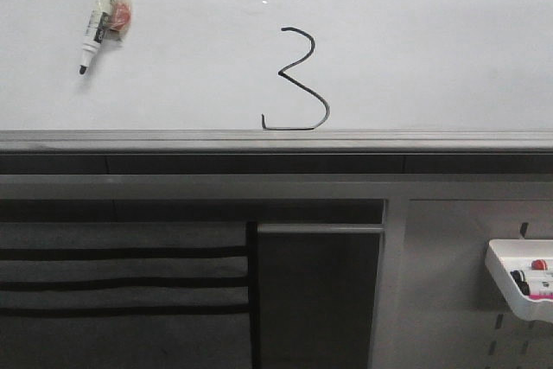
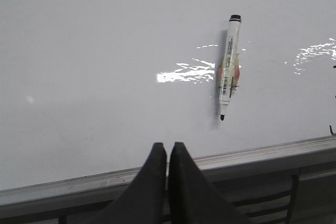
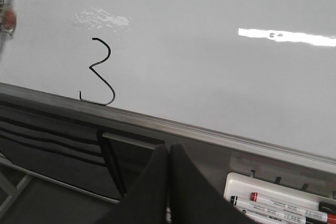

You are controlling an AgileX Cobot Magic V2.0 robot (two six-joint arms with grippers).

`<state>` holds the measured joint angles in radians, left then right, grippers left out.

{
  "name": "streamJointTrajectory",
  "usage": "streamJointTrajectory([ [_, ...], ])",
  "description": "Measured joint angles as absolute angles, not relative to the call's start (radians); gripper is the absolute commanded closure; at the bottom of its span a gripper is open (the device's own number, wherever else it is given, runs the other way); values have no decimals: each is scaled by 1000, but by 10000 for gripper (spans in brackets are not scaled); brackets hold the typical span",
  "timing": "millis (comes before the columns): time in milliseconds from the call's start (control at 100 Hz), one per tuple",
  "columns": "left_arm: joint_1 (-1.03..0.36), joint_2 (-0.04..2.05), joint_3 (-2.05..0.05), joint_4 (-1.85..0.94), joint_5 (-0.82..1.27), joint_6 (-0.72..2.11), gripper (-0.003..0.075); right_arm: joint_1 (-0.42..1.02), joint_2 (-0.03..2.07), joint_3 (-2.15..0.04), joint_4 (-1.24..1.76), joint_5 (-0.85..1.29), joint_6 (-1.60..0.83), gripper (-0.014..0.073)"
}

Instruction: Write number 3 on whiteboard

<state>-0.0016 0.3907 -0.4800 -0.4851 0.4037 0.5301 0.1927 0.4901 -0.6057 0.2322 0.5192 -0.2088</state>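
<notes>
The whiteboard (image 1: pixel 432 49) fills the upper front view, glossy white with a grey metal frame edge (image 1: pixel 276 138). A thin black number 3 (image 1: pixel 297 82) is drawn near its lower edge; it also shows in the right wrist view (image 3: pixel 101 73). A white uncapped marker (image 1: pixel 101 15) lies on the board at the upper left, tip down; it also shows in the left wrist view (image 2: pixel 229 66). My left gripper (image 2: pixel 167 148) is shut and empty over the board's frame edge. My right gripper (image 3: pixel 168 149) is shut and empty below the board. Neither gripper shows in the front view.
A white tray (image 1: pixel 510 287) with several markers hangs on the grey pegboard panel (image 1: pixel 449 283) at the lower right; it also shows in the right wrist view (image 3: pixel 273 198). Dark slotted panels (image 1: pixel 121 283) lie below the board at the left.
</notes>
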Motion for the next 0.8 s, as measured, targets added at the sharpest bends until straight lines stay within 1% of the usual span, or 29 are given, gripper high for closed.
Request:
streamJointTrajectory([
  [120,-7,384,-475,-485,392,530,741,193,490,-606,232,519,-209,656],
  [210,-11,328,-434,-472,342,530,741,193,490,-606,232,519,-209,656],
  [450,-2,104,-171,-504,111,530,741,193,490,-606,232,519,-207,656],
  [560,-4,40,-89,-511,65,501,741,193,490,-606,232,519,-207,656],
  [680,-21,0,-49,-369,47,343,741,193,490,-606,232,519,-207,656],
  [800,-25,-5,-17,-129,40,111,741,193,490,-606,232,519,-207,656],
])
